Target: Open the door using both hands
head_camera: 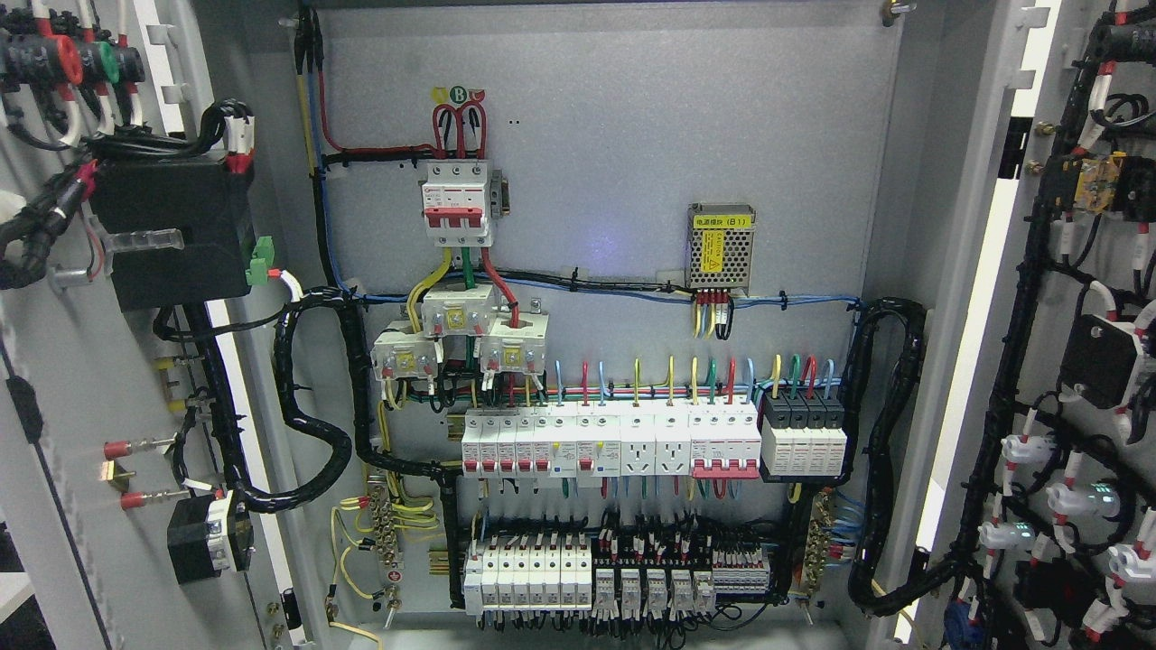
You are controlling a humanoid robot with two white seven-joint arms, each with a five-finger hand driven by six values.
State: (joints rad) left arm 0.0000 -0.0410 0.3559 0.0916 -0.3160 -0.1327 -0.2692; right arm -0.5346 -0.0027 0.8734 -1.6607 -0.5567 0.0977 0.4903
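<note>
Head view: both cabinet doors stand wide open, the left door [81, 379] swung to the left edge and the right door [1075, 361] to the right edge, exposing the back panel [614, 181] with its breaker rows [614, 442]. Neither robot hand is visible, so hand state and door position relative to either hand cannot be determined.

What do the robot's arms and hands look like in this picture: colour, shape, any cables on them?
That cannot be told: no arm or hand is in the picture. The head view shows only the cabinet with both doors swung open, the left door and the right door, and the wiring and breakers inside.
</note>
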